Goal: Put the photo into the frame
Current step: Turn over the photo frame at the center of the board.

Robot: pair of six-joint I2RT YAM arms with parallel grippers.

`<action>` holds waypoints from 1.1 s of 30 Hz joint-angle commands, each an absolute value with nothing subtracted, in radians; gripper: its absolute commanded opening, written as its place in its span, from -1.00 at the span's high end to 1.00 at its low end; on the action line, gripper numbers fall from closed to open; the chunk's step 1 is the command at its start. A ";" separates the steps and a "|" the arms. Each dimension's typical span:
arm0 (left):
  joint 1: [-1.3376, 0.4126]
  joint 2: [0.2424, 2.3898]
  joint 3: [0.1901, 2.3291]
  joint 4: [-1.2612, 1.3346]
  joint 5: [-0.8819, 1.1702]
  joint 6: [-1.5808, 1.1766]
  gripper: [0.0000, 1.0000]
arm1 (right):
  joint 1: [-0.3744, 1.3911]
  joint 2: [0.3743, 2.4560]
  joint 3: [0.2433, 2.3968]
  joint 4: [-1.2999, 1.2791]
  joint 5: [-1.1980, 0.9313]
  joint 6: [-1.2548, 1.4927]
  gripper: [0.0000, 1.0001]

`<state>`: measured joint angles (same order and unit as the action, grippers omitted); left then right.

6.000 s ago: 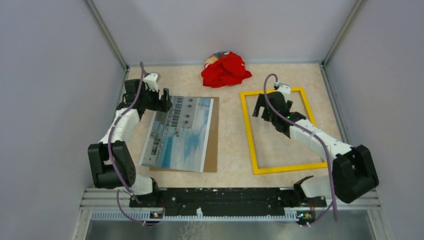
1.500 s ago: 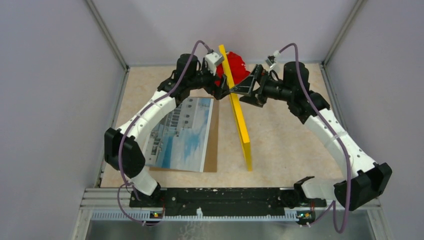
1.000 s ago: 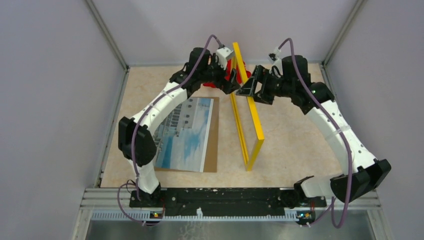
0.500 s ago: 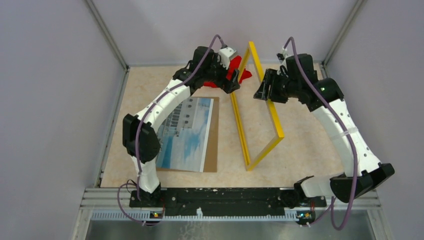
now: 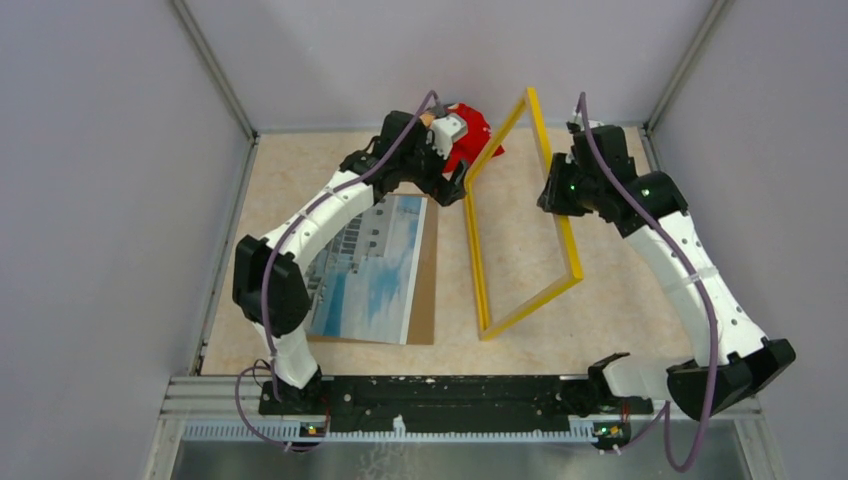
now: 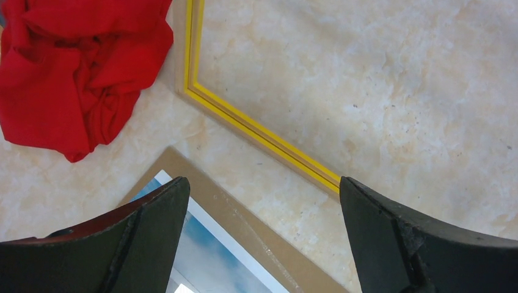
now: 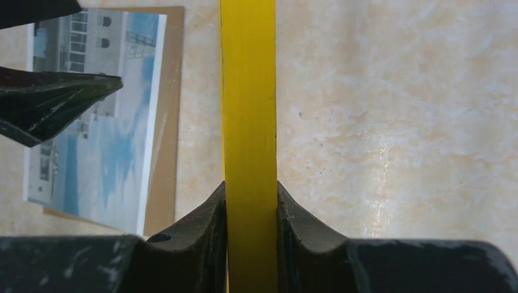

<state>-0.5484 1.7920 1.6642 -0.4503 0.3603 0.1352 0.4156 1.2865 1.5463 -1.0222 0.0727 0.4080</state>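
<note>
The yellow frame (image 5: 474, 260) stands tilted, its left rail on the table and its right rail raised. My right gripper (image 5: 556, 205) is shut on that raised rail; in the right wrist view both fingers press the frame (image 7: 247, 91) at the gripper (image 7: 250, 186). My left gripper (image 5: 458, 185) hangs open above the frame's far left corner, touching nothing. Its wrist view shows the gripper (image 6: 261, 181) wide open over the frame (image 6: 262, 134) and the photo (image 6: 201, 256). The photo (image 5: 365, 265) lies face up on the left, and the right wrist also sees the photo (image 7: 104, 177).
A brown backing panel (image 5: 428, 270) lies under the photo, and its edge (image 6: 244, 220) runs close to the frame's lower rail. A crumpled red cloth (image 5: 470, 135) sits at the back, behind the left gripper, and the cloth (image 6: 73, 67) lies clear of the frame's corner. Grey walls enclose the table.
The frame has swung from nearly upright to leaning right, its raised rail carried rightward by the right gripper, which has closed on it. The left gripper has drawn back, still open.
</note>
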 commanded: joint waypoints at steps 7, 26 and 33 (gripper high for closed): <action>-0.528 1.702 1.597 -0.499 0.276 0.214 -0.97 | 0.410 1.254 1.228 -0.923 0.191 0.351 1.00; -0.468 1.617 1.436 -0.464 0.223 0.285 -0.97 | 0.409 1.405 1.034 -0.799 0.333 0.328 1.00; -0.437 1.615 1.365 -0.442 0.162 0.338 -0.96 | 0.411 1.584 1.073 -0.777 0.479 0.315 1.00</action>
